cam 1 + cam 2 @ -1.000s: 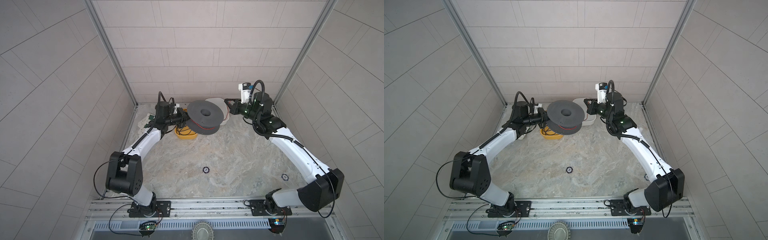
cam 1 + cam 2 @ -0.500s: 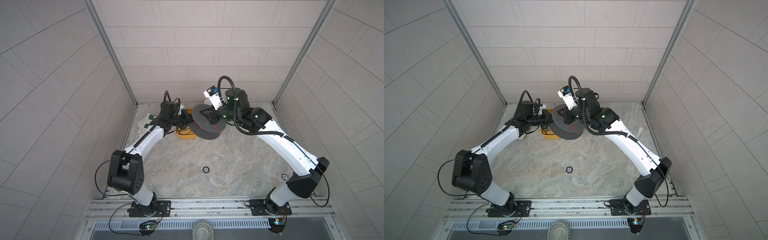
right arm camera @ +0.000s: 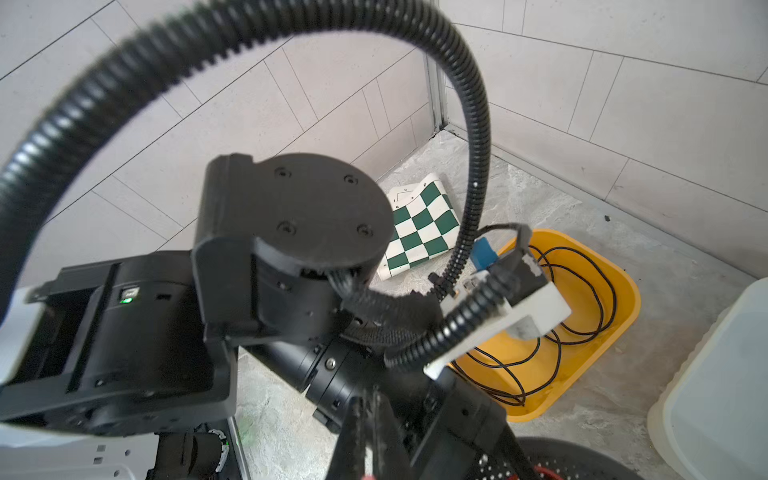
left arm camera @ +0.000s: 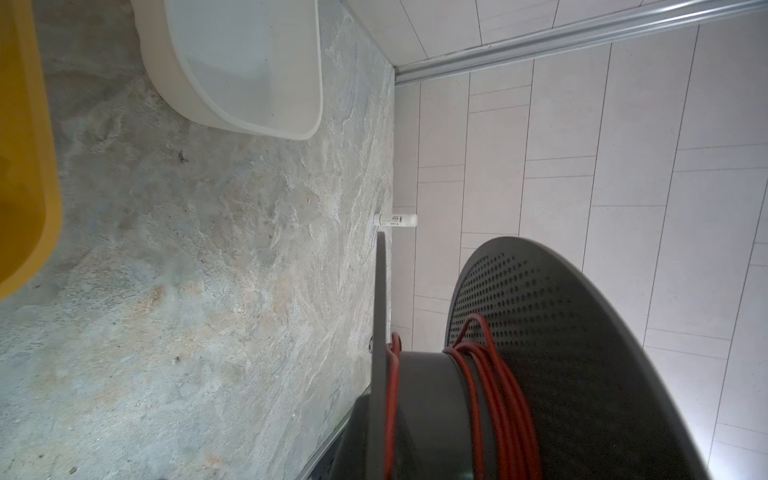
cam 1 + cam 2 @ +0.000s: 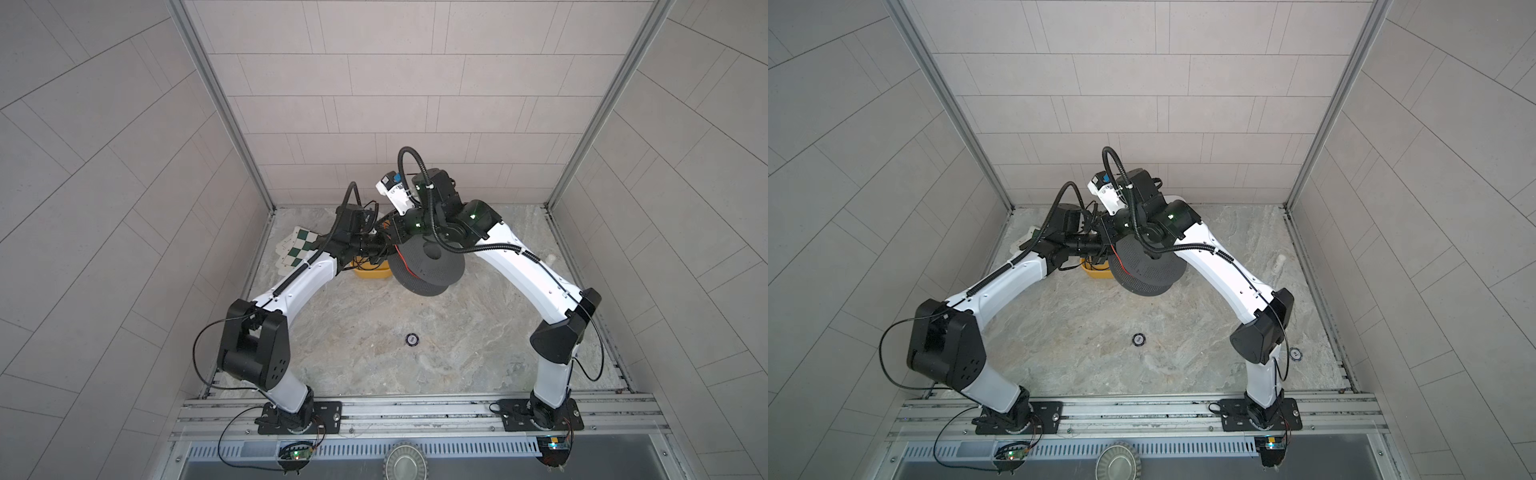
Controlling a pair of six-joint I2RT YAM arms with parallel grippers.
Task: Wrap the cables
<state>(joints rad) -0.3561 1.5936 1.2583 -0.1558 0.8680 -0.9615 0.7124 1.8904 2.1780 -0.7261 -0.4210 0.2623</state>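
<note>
We have the spool (image 5: 428, 266) lifted and tilted above the surface (image 5: 374, 332) at the centre of both top views. Its rim appears to be clamped in the left fingers (image 5: 380, 246), which are clenched. The right fingers (image 3: 353, 436) are pinched together at the bottom of the right wrist view with a speck of red at their tips, so we judge that they grip the wire (image 4: 494, 386). Most of the wire lies in loose, spread turns round the hub, at the lower right of the left wrist view. In both top views one strand runs into the gap between the flanges at the spool's left edge.

We take the step in hand to be laying another turn. To do it well, we should keep that strand in the gap between the flanges. We circle with light, even tension so the turn beds against the hub instead of riding over the slack ones. The left arm should hold the spool's axis fixed. The two wrists are crowded together, so the right arm's path must clear the flange rim and the hose (image 3: 473, 124). It must also stay above the tub (image 3: 623, 299) at the right of that view.
</note>
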